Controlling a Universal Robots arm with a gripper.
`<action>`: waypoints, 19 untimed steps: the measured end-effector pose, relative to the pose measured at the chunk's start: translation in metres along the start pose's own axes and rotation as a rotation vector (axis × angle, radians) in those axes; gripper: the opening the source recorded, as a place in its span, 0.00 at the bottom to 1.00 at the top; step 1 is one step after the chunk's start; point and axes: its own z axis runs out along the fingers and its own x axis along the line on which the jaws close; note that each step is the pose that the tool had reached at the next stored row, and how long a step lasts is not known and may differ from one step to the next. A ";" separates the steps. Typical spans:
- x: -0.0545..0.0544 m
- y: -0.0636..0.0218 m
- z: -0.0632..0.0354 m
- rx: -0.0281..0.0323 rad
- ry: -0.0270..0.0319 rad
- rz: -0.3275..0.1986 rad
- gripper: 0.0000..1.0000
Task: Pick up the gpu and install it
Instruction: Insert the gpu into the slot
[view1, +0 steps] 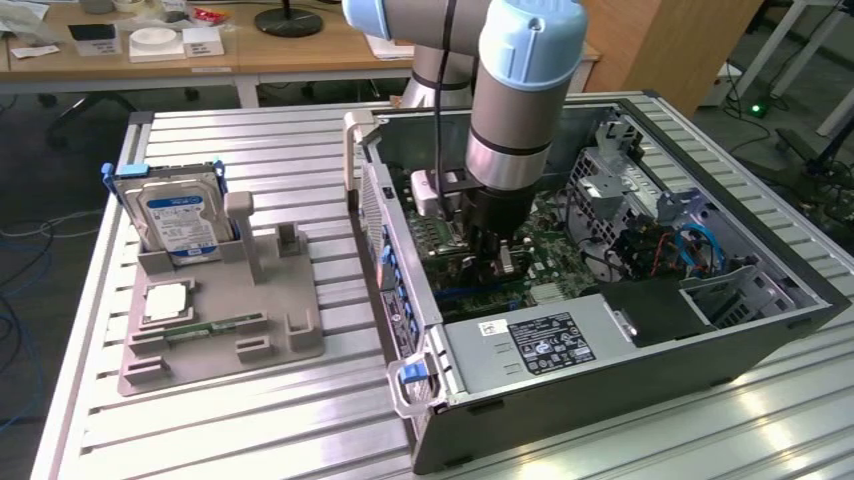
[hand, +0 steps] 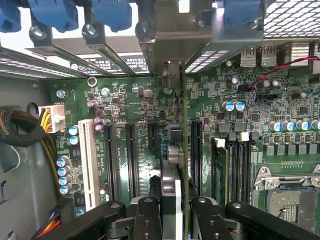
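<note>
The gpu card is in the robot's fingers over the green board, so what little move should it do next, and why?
Probably a slow, straight push down. The gripper holds the gpu on edge above the motherboard, and its metal bracket already reaches the case's rear slots. The card seems lined up between the long black slots, though I cannot tell if it is seated.

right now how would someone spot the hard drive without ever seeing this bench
Start at the open computer case and look toward the exterior view's left, to the grey holder tray on the slatted table. The hard drive stands upright at the tray's far end, silver with a blue label in a blue frame, unlike the flat parts lying lower down.
</note>
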 end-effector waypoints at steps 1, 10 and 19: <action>0.000 0.0000 0.0001 0.0001 -0.0002 0.000 0.28; 0.000 -0.0001 -0.0023 -0.0091 0.0002 0.000 0.28; 0.000 0.0001 0.0008 -0.0103 0.0004 0.000 0.28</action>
